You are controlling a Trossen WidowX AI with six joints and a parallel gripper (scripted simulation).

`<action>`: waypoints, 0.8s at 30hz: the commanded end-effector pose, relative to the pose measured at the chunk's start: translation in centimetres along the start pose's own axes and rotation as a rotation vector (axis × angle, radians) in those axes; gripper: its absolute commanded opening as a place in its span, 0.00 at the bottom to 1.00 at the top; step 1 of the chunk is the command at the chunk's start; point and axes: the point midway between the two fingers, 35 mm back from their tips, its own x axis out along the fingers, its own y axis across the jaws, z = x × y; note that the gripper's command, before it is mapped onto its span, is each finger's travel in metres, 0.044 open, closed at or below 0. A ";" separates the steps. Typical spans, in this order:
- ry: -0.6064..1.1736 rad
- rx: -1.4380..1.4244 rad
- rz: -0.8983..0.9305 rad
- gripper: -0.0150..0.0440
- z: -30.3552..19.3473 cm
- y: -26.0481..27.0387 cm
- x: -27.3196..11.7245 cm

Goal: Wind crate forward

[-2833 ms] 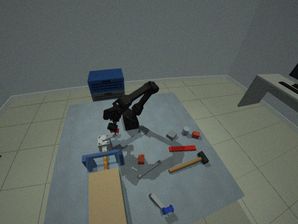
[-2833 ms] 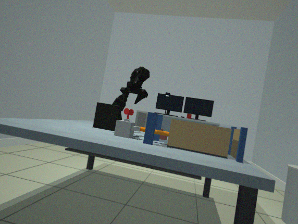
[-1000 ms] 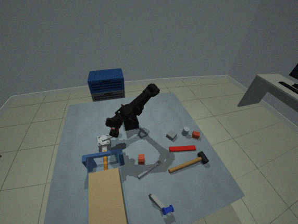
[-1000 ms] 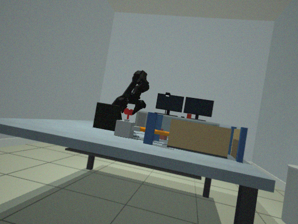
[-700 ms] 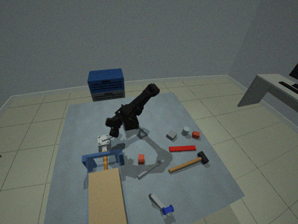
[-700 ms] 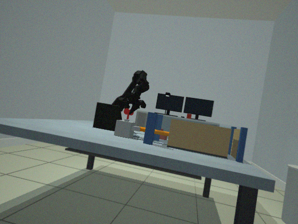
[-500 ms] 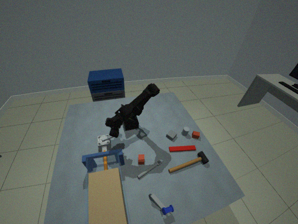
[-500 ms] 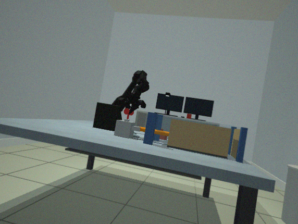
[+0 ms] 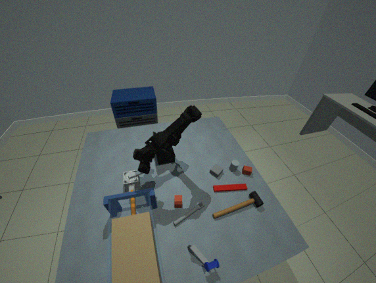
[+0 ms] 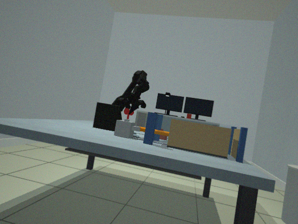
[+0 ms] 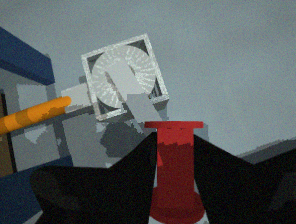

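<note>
Atop the hand winch (image 9: 126, 178) (image 10: 124, 128) (image 11: 101, 116), the winch handle's light crank bar (image 9: 135, 175) (image 11: 121, 93) lies level, its long axis slanting across the round top toward the claw (image 9: 143, 172) (image 10: 129, 112) (image 11: 170, 137). Claw closed on the flanged red grip (image 10: 127, 113) (image 11: 175, 162). Orange strap (image 9: 133, 205) (image 10: 160, 132) (image 11: 37, 113) runs from winch to crate (image 9: 133, 247) (image 10: 199, 136).

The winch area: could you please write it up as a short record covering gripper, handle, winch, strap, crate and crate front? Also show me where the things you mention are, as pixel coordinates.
gripper: black parallel-jaw gripper (image 9: 143, 172) (image 10: 128, 112) (image 11: 170, 137), shut on the red spool-shaped grip
handle: red spool-shaped grip (image 10: 126, 111) (image 11: 175, 155) on a grey crank arm (image 9: 135, 176) (image 11: 142, 107)
winch: light-grey box (image 9: 131, 177) (image 10: 124, 128) (image 11: 125, 75), crank on top
strap: orange (image 9: 133, 203) (image 10: 161, 132) (image 11: 35, 114), running from winch to crate
crate: tan box (image 9: 134, 247) (image 10: 199, 138), looks flat
crate front: short of the blue steel frame (image 9: 128, 195) (image 10: 149, 127) (image 11: 25, 55)
</note>
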 end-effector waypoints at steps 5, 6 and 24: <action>0.005 0.003 -0.001 0.25 0.1 -0.3 0.4; 0.005 0.003 -0.001 0.25 0.2 -0.4 0.4; 0.004 0.003 -0.001 0.25 1.4 -2.0 1.0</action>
